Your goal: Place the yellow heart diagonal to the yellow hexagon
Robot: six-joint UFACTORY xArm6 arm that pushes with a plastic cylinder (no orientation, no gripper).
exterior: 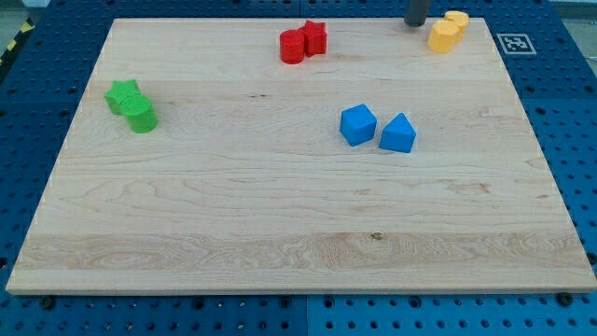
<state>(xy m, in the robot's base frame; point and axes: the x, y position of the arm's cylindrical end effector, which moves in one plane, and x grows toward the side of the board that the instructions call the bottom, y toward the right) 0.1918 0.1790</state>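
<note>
Across the middle of the view we see our desk (298,243), a pale wooden board with long grain lines, lying on a blue pegboard base (56,56) dotted with holes. A small black-and-white marker tag (515,43) sits on that base just beyond the desk's upper right corner, and a strip of yellow-and-black tape (17,42) shows at the view's far left edge.

We take the blue cube (358,124) near the desk's centre as our landmark. Touching it, or nearly so, on its right is a blue wedge-like block (398,133). Far to its left, near the desk's left edge, stand two green blocks pressed together: a green star (122,95) and a green rounded block (142,116). Above the cube and a little left, near the top edge, a red rounded block (293,46) touches a red star (314,37).

Well above and right of the cube, at the desk's top right, the two yellow blocks sit touching: one yellow block (443,36) lower left, the other yellow block (456,20) upper right. We cannot tell which is the heart and which the hexagon.

Our tool is a plain rod with nothing to open or close and grips nothing; my tip (415,24) stands just left of the yellow pair, close to them, though we cannot tell whether it touches.
</note>
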